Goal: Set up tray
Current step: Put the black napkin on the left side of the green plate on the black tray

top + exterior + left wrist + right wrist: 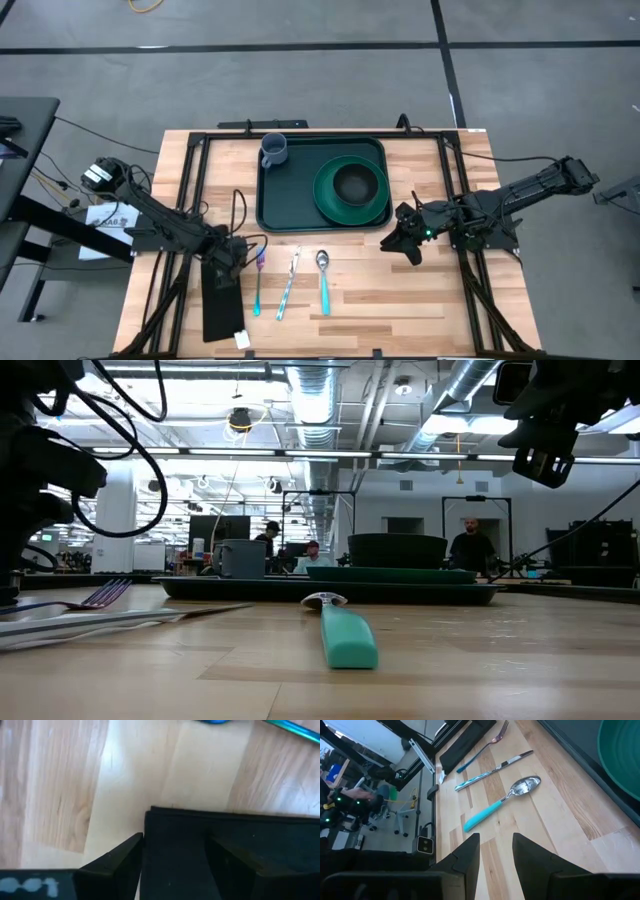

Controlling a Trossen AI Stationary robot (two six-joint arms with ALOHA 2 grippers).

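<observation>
The dark green tray [300, 205] lies at the table's far middle. It carries a grey cup [273, 150] and a green plate [325, 195] with a dark bowl [355, 183] on it. A fork [258, 285], a knife [288, 285] and a teal-handled spoon [323, 280] lie flat on the wood near the tray's near rim. My left gripper [238, 258] points down, open, over the far end of a flat black rectangle [222, 300]. My right gripper [405, 242] hovers open off the tray's near right corner, right of the spoon [505, 800]. My left gripper comes from above at the black rectangle's far end [175, 820]. One finger [117, 862] stands at its side edge and the other finger [235, 865] over its surface. I cannot tell whether they touch it.
Black frame rails [195, 190] run along the table's left and right sides and its far edge. Bare wood lies near the table's front edge and right of the spoon. Beyond the table, people [472, 548] stand in the room.
</observation>
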